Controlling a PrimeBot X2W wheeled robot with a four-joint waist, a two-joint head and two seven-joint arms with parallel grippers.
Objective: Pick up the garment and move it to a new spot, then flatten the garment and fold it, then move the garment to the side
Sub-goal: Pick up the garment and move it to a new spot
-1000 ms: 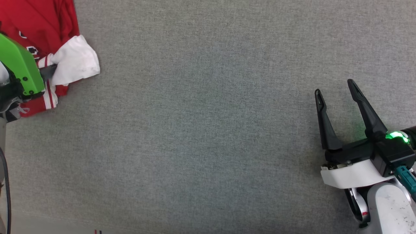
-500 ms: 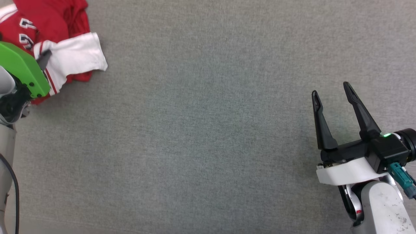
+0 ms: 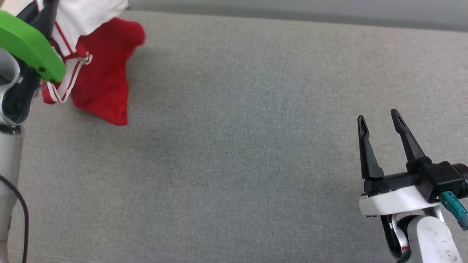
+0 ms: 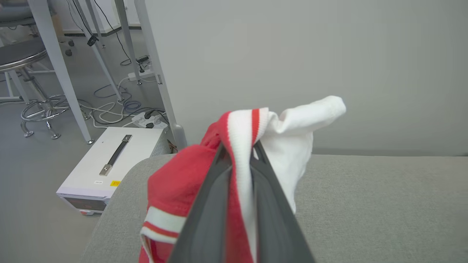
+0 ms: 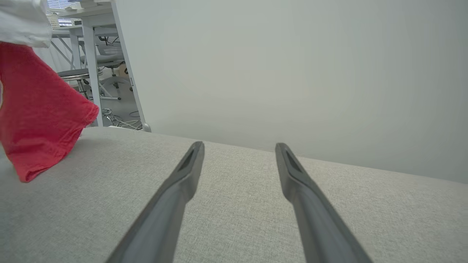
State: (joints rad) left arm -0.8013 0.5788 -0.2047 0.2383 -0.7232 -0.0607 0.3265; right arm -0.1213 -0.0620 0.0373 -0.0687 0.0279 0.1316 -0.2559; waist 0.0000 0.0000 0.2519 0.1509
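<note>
The garment (image 3: 106, 84) is a red shirt with a white sleeve and red-and-white striped trim, hanging bunched at the head view's upper left above the grey surface. My left gripper (image 4: 239, 153), under its green cover, is shut on the garment's striped edge (image 4: 239, 146), with the white sleeve (image 4: 303, 124) flopping to the right of its fingers. In the right wrist view the garment (image 5: 36, 109) hangs at the far left. My right gripper (image 3: 378, 117) stands open at the lower right, well away from the cloth, nothing between its fingers (image 5: 182, 175).
The grey fabric-covered table (image 3: 234, 153) spreads across the view, its far edge against a pale wall (image 4: 292, 54). Past its left corner, a white box with a handle (image 4: 109, 164), cables, table legs and a stool (image 4: 29, 73) stand on the floor.
My left gripper has closed on the garment and lifted it off the surface, so the cloth now hangs. The head view has shifted, showing the table's far edge. The right gripper stays open.
</note>
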